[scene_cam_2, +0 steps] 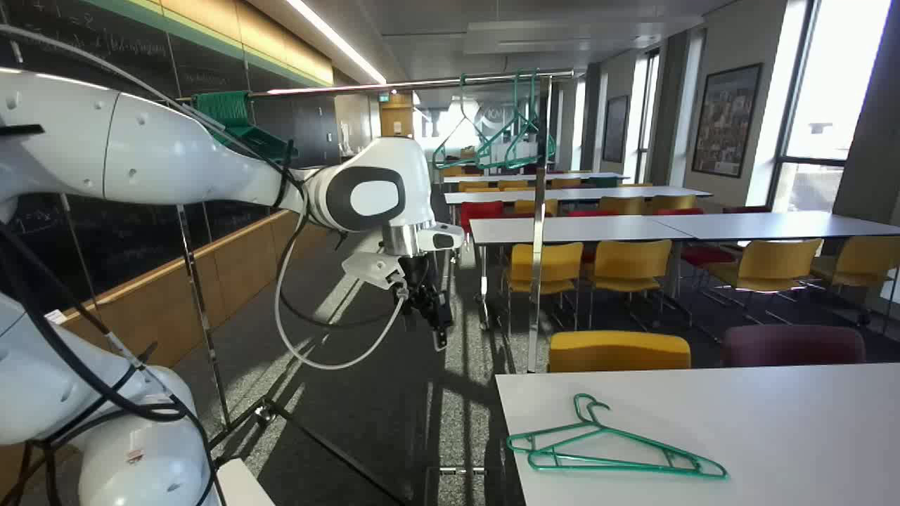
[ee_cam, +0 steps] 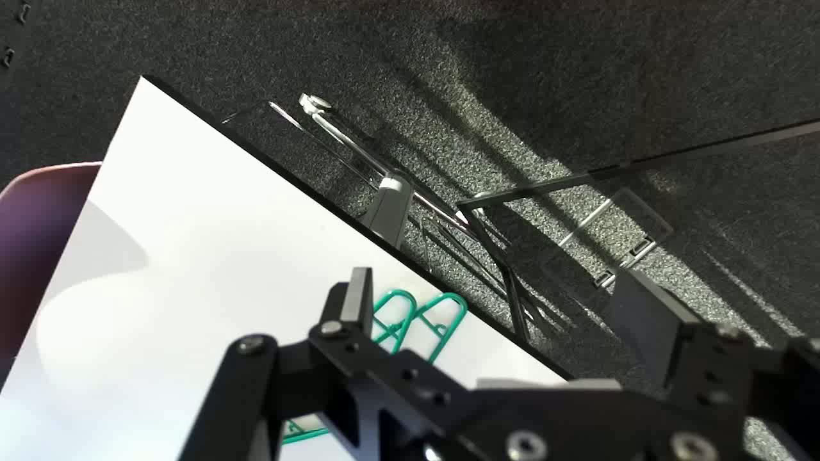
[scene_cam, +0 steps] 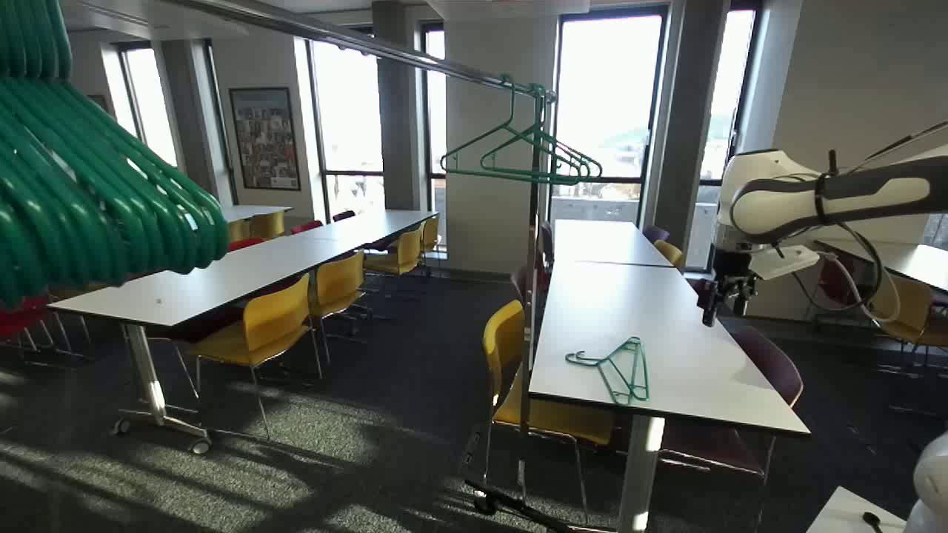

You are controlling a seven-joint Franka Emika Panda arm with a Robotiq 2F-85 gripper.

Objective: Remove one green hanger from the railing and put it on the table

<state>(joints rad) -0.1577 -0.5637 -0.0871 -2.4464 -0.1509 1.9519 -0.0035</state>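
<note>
Daylight came through the tall windows [scene_cam: 611,96], their panes blown nearly white in both exterior views, while the wall [scene_cam: 485,222] between them was grey and dim. Sun lay on the carpet [scene_cam: 318,444] in pale patches cut by long dark bands. In an exterior view the ceiling strip light [scene_cam_2: 337,41] glowed, and a bright streak ran along the railing [scene_cam_2: 422,84]. In the wrist view the table [ee_cam: 218,243] glared white, bluish at the lower left, with a duller, curve-edged patch near the purple chair [ee_cam: 45,237].

Fingers [ee_cam: 357,297] wide apart, seemingly downward
</note>
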